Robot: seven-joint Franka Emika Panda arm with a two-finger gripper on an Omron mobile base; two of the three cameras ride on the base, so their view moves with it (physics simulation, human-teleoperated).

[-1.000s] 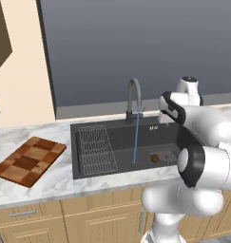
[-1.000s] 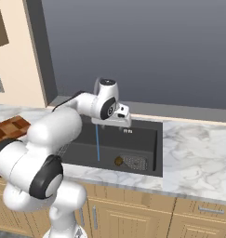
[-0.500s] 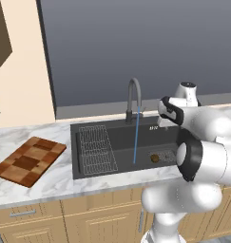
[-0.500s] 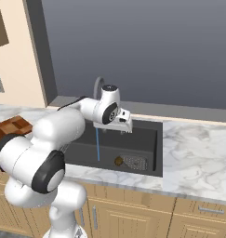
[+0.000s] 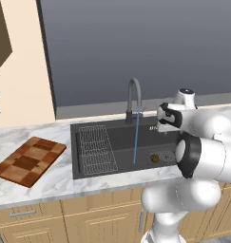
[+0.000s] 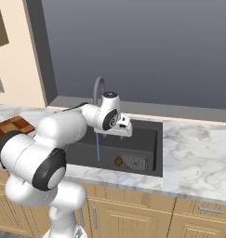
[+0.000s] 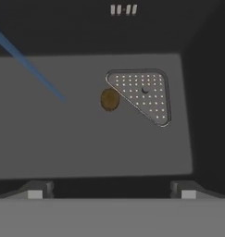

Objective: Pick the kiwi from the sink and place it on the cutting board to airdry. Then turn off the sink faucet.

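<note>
Swung further out over the basin across the last second, with the wrist carried a little lower and more to the drain side; bench, board and fruit left where they lay. Nothing of the task completed so far, by the look of it.

Sink (image 5: 121, 137) set into the marble bench (image 5: 55, 182), wire rack in its left half, water running in a thin blue stream (image 5: 135, 137) from the sink faucet (image 5: 132, 97), so the shut-off remained to be done. Cutting board (image 5: 29, 160) lay bare on the bench, close beside the basin to its left, its long axis slanted across the bench.

Tool (image 7: 111, 190) hovered above the basin floor, released, fingers spread wide and gripping nothing.

Kiwi (image 7: 109, 99) rested on the basin floor, just beside the left corner of the triangular drain grate (image 7: 144, 95), possibly touching its rim. Slightly oval in the hand view, long axis roughly up-down in that picture; no stem end made out. Pick, carry, placing and tap all left to do.
</note>
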